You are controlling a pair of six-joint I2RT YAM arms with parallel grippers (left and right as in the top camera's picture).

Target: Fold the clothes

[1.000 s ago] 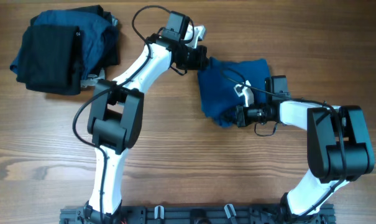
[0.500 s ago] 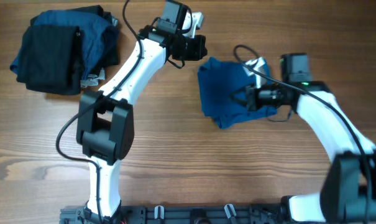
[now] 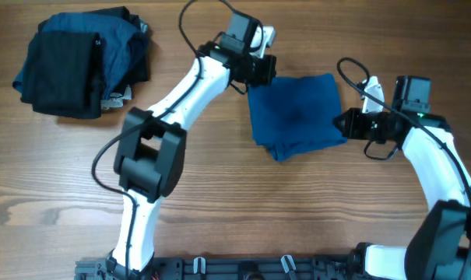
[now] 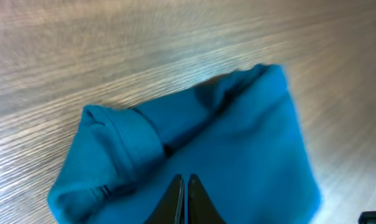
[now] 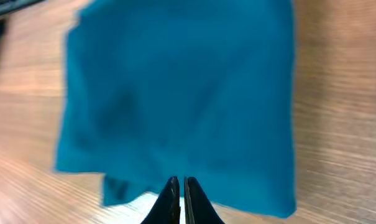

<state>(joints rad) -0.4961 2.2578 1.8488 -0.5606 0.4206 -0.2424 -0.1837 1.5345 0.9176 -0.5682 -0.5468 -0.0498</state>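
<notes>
The left claw had its two fingers pressed tight together, and so did the right claw (no cloth showed between either pair). The left claw sat at the far left corner of the folded blue shirt. The right claw sat at the shirt's right side. The shirt lay flat near the middle of the table. A pile of clothes, black and dark blue, lay at the table's far left corner, well apart from the shirt.
</notes>
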